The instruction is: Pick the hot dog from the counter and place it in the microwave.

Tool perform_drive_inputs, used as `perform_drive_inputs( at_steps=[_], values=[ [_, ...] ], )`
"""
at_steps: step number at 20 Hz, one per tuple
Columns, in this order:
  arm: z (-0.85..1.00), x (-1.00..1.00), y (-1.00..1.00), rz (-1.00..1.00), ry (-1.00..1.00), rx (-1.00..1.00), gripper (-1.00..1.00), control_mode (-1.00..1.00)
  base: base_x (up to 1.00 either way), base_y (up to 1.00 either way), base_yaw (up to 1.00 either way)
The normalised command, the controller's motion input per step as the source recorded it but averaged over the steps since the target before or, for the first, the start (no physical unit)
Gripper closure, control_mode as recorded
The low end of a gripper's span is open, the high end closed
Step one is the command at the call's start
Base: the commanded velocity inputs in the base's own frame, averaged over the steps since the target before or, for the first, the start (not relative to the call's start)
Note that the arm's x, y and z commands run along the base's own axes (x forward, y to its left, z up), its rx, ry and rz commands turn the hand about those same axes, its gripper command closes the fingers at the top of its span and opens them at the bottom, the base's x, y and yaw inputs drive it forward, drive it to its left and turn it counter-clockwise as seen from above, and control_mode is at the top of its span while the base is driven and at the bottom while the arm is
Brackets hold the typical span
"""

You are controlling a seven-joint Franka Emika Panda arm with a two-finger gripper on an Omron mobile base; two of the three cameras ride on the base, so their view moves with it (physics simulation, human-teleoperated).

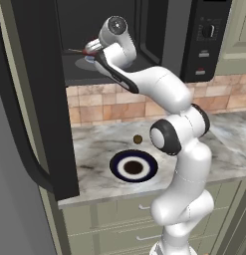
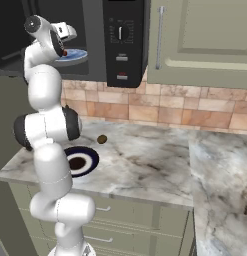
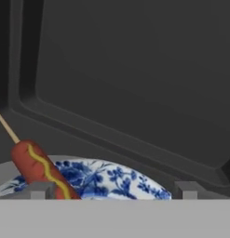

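A glossy reddish hot dog (image 3: 39,169) with a yellow mustard streak and a thin wooden stick lies on a blue-patterned white plate (image 3: 111,181) inside the dark, smooth-walled microwave (image 1: 159,35). The gripper (image 3: 114,189) hovers just above the plate's near rim, fingers spread wide, holding nothing. The white arm reaches up from over the marble counter (image 1: 94,149) through the open door.
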Motion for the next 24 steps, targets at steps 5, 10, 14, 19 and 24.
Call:
perform_drive_inputs(
  at_steps=[5, 10, 14, 19, 24],
  values=[
    [0.16, -0.29, -0.09, -0.05, 0.00, 0.00, -1.00, -1.00, 0.00, 0.00, 0.00],
    [0.03, -0.91, -0.01, -0.12, 0.00, 0.00, -1.00, -1.00, 0.00, 0.00, 0.00],
    [0.00, -1.00, 0.00, -0.15, 0.00, 0.02, -1.00, -1.00, 0.00, 0.00, 0.00],
    [0.00, -1.00, -0.07, -0.14, -0.01, 0.03, -1.00, -1.00, 0.00, 0.00, 0.00],
    [0.01, -1.00, -0.24, -0.08, 0.00, 0.10, -1.00, -1.00, 0.00, 0.00, 0.00]
  ],
)
